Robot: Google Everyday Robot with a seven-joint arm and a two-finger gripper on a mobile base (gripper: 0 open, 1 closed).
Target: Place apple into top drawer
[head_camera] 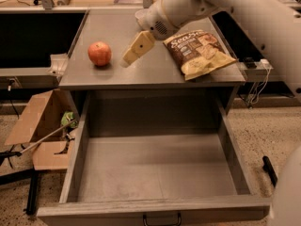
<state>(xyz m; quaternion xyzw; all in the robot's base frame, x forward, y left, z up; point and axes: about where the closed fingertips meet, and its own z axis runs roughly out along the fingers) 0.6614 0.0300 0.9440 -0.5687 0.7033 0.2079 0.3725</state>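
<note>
Camera view has the apple [99,53] resting on the cabinet top [160,74], with the gripper [127,58] just right of the apple and apart from it, holding nothing. Whether it is spread or closed I cannot tell. To reach well, it should come level with the apple's widest part and straddle it squarely, since a round fruit will likely roll if nudged off-centre. The arm [225,8] enters from right of the apple, wrist angled down-left. The top drawer [155,173] stands open below the apple.

Speckled floor [277,131], cardboard box [35,121] beside grey cabinet [155,73].
</note>
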